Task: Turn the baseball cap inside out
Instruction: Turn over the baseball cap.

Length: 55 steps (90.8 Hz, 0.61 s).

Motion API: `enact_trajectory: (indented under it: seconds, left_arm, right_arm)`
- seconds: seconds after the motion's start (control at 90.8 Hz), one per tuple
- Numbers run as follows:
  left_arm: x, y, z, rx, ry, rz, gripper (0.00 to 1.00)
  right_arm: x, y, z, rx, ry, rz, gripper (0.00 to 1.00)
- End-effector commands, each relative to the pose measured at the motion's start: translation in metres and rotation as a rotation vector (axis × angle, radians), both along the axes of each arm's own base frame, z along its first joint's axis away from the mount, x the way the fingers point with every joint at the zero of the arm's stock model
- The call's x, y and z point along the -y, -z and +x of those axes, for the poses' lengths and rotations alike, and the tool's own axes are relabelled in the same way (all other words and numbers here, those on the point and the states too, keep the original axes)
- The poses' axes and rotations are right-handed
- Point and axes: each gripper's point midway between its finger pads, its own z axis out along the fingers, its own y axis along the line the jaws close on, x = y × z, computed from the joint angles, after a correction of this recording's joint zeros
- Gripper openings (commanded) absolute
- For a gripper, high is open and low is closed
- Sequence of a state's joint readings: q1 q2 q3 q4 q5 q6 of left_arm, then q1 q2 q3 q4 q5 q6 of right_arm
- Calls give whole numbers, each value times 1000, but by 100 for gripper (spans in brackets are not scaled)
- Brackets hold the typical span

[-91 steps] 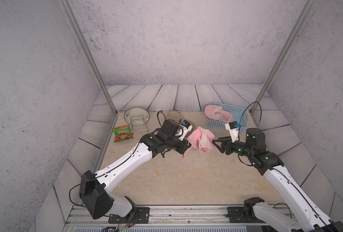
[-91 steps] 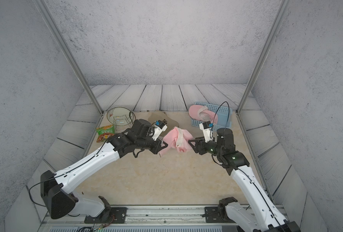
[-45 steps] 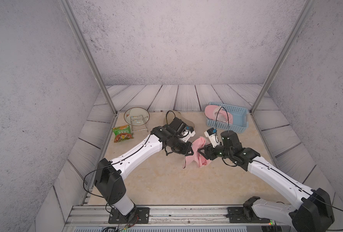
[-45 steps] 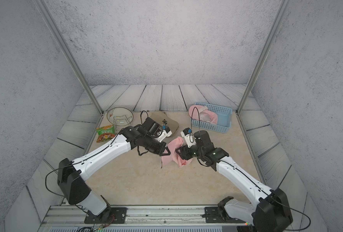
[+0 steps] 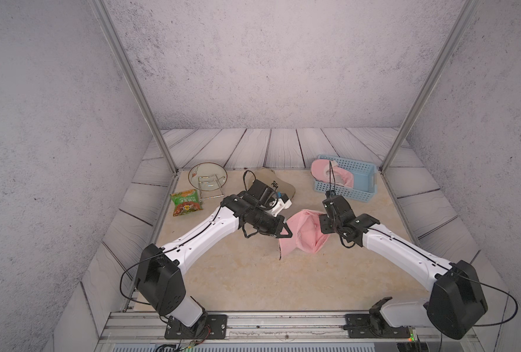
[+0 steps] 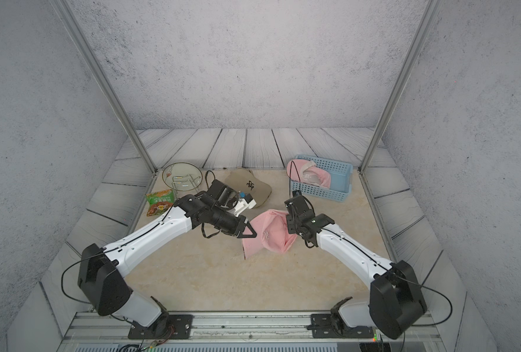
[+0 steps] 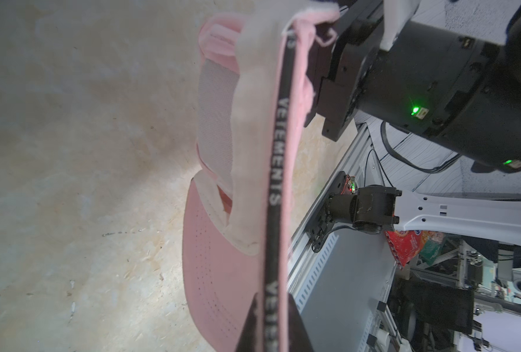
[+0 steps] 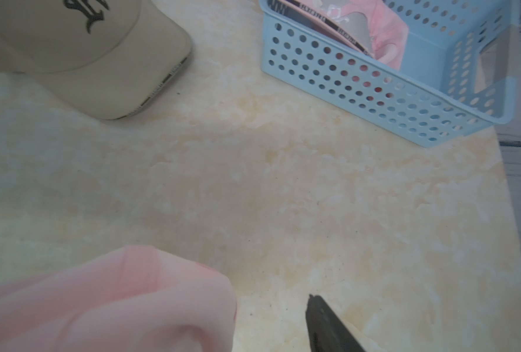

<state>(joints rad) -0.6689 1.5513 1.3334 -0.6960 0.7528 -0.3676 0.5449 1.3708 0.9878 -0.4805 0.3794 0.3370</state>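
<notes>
We judge the cap (image 5: 303, 236) half turned: left gripper (image 7: 271, 330) pinches its band (image 7: 276, 170), right gripper (image 8: 262, 329) spread, one finger under the crown (image 8: 115, 298), which still wants pushing through.

Both top views look down from high above the near edge towards the far wall, taking in the whole beige marbled tabletop (image 5: 253, 274). The left wrist camera sits close behind the left pincer (image 7: 272, 304), facing right across the pink cloth baseball cap (image 7: 219, 274) to the right arm (image 7: 466, 213). The right wrist camera looks low over the tabletop to the far side, at the khaki cloth cap (image 8: 85, 61) and perforated blue plastic basket (image 8: 344, 85) that both top views show
</notes>
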Motion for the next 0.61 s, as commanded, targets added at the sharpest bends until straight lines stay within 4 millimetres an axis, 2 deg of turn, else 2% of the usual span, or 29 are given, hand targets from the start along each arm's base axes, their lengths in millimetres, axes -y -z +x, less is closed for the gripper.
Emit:
enact_trajectory:
  seconds: [0.0, 0.066, 0.22, 0.33, 0.407, 0.495, 0.594]
  left_arm:
    - [0, -10, 0, -34, 3, -100, 0]
    - [1, 1, 0, -69, 5, -113, 0]
    - [1, 27, 6, -141, -19, -131, 0]
    - [-3, 47, 18, -184, -63, -149, 0]
    - [-6, 61, 25, -209, -89, -141, 0]
    - [-6, 73, 28, -233, -96, -128, 0]
    - [-7, 79, 30, -239, -103, -116, 0]
  right_arm:
    - [26, 9, 6, -20, 98, -142, 59]
    - [19, 18, 7, -63, 66, -129, 59]
    - [-12, 36, 8, -145, -88, 0, 62]
    - [-17, 29, 9, -138, -120, 113, 65]
    - [-21, 19, 10, -116, -154, 266, 66]
    - [-11, 6, 11, -84, -130, 396, 66]
    - [2, 0, 10, -77, -102, 434, 67]
